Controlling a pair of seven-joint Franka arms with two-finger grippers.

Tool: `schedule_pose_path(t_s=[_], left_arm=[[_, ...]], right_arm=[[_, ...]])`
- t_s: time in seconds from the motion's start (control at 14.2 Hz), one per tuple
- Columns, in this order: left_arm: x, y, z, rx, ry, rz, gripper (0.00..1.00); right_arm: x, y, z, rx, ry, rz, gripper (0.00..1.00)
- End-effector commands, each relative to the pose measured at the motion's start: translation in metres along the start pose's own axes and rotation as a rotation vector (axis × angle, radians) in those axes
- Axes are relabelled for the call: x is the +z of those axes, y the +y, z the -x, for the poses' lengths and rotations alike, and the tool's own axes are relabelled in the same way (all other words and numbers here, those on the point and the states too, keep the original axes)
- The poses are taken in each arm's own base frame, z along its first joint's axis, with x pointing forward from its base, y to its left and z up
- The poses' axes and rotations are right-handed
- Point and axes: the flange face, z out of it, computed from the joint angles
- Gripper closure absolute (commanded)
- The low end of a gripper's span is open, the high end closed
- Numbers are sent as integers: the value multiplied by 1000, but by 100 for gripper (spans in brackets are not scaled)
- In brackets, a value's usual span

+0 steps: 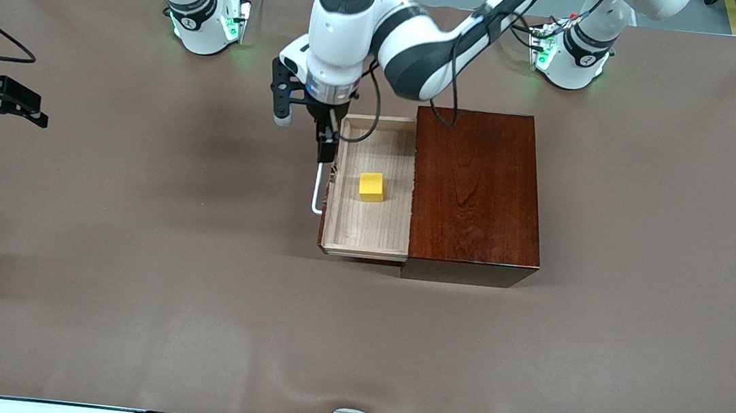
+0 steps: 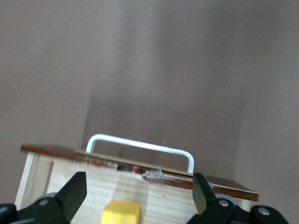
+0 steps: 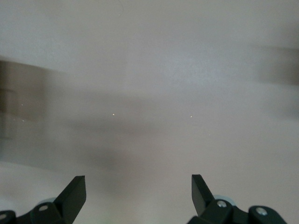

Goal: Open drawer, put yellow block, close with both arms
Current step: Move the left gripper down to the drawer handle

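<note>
Now yellow block (image 2: 120, 212) between left gripper (image 2: 139, 192) open fingertips, below.

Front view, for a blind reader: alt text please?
A yellow block lies in the open drawer of a dark wooden box. The left tool, open, hangs over the drawer's white handle.

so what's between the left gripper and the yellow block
Only the drawer's front panel edge and bare tray floor. The left gripper, fingers open, hangs over that edge by the white handle; the yellow block sits inside. Front view shows it.
</note>
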Motion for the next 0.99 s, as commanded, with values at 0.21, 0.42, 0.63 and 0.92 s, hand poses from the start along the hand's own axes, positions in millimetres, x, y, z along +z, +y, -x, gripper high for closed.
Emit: schedule_pose_path(t_s=[0.21,0.42,0.63,0.92], left_arm=[[12,-6,-11,86,50,35,0],[34,-12,-9,76,62,22,0],[64,-13,-6,76,57,28,0],[99,-11,0,72,30,50,0]], right_arm=[[-17,-21,23,154,-18,-4,0],[-25,-11,30,172,-20,-7,0],[-32,-13,32,167,-27,16,0],[-33,-12,32,168,-28,34,0]])
